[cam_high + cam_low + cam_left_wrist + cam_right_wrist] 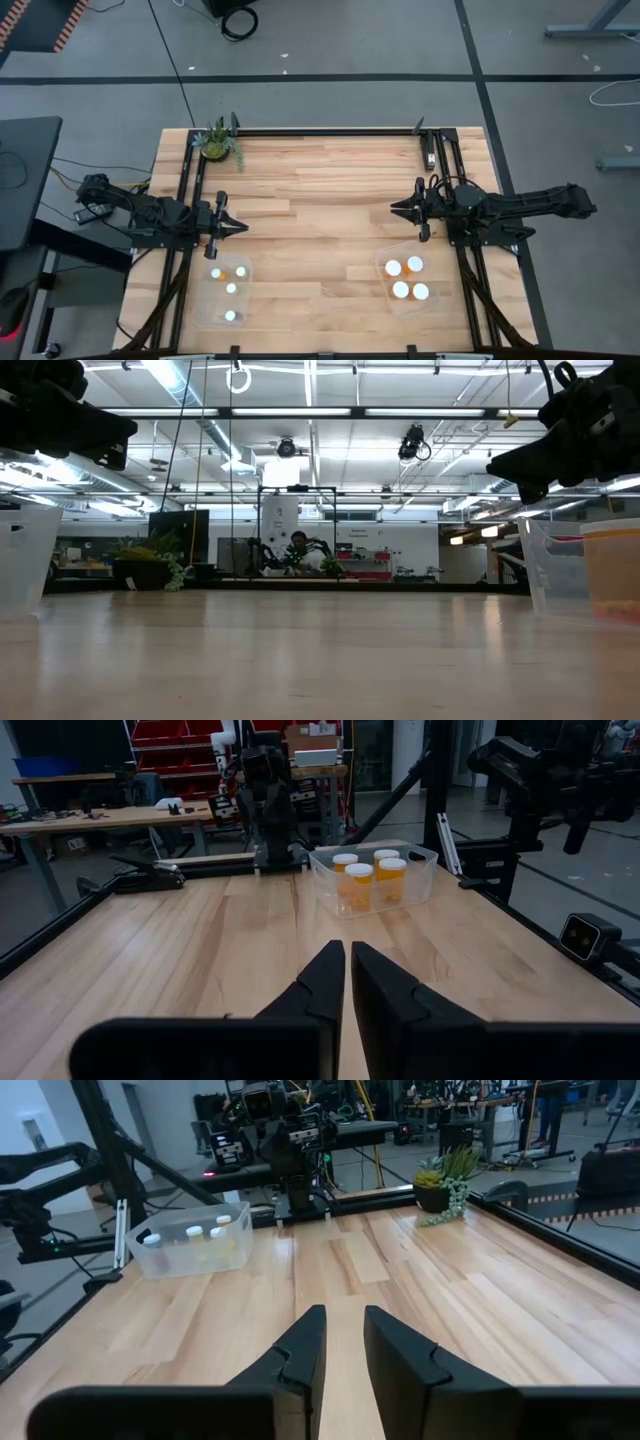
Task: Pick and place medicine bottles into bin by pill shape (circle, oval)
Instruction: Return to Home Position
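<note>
Left gripper point(347, 948) fingers sat closest to the lens in its wrist view, pressed almost together with nothing between them. The right gripper point(343, 1312) had its jaws parted a little and was also empty. From above, both hung over the table point(320, 200), one at the left edge and one at the right, tips facing each other and well apart. The low view showed both raised clear of the wood. Four narrower bottles point(231, 288) sat in the left bin point(203, 310), and four wide bottles point(400, 289) sat in the right bin point(383, 285). Each bin was just on the near side of its own arm. No bottle was loose on the table, so I judged the sort done and only the homing left. To do that cleanly, you wanted each arm kept high and pulled back along its own side. Nothing should have swung toward the near side, where a low wrist could clip a bin wall and shove it. The plant point(218, 143) at the far left corner was near the left arm's base, so you should have kept that elbow from sweeping far. Closing the right jaws before parking would have been tidy. Slow joint speed was enough, as nothing was being carried.
</note>
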